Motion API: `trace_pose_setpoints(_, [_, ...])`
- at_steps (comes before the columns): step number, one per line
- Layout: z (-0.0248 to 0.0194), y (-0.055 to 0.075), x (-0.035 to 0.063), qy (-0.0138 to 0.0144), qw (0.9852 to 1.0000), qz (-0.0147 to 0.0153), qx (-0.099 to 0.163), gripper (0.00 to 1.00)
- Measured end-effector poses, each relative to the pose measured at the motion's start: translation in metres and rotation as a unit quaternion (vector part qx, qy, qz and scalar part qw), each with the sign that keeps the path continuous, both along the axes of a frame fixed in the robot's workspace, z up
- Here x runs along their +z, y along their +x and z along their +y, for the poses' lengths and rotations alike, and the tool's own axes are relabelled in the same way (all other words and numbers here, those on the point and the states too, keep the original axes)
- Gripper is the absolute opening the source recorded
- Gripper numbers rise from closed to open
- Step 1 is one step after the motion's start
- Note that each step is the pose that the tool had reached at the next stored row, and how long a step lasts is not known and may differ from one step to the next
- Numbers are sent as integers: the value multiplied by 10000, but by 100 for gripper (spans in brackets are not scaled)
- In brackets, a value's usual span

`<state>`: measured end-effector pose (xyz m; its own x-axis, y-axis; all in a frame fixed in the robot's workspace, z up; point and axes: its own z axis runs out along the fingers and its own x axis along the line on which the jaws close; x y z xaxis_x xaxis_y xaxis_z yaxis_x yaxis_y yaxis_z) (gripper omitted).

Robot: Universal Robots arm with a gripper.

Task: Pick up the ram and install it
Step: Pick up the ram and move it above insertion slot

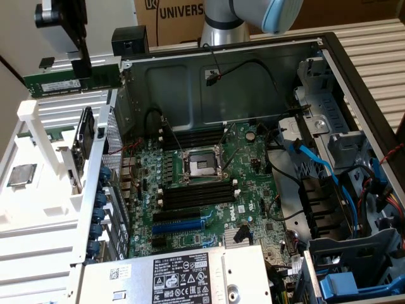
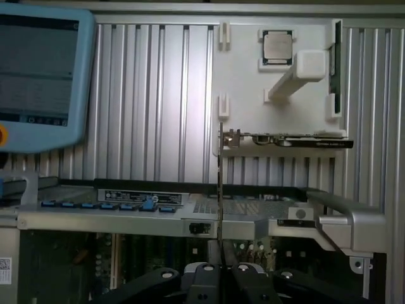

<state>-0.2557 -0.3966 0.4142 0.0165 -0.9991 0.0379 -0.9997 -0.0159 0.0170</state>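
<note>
The ram [image 1: 69, 80] is a long green stick with black chips, held lengthwise in the air above the white fixture tray [image 1: 44, 209], at the exterior view's upper left. My gripper [image 1: 81, 67] is shut on its top edge near the middle. In the wrist view the ram [image 2: 219, 183] appears edge-on as a thin vertical line running up from between my black fingers [image 2: 205, 278]. The black memory slots [image 1: 196, 193] on the motherboard [image 1: 209, 209] lie inside the open case, lower and toward the exterior view's right of the stick.
The white tray carries a silver processor chip [image 1: 21, 175] and an upright graphics card [image 1: 85, 136]. The case's metal wall [image 1: 114, 158] stands between tray and motherboard. A power supply [image 1: 183, 272] sits in front, with cables and drive bays [image 1: 342, 190] at the right. A blue-framed teach pendant [image 2: 38, 76] lies nearby.
</note>
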Motion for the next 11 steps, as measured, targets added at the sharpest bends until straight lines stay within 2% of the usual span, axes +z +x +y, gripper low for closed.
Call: trace_pose_setpoints(11, [0,502,-1,-31,10000,0,-1,13])
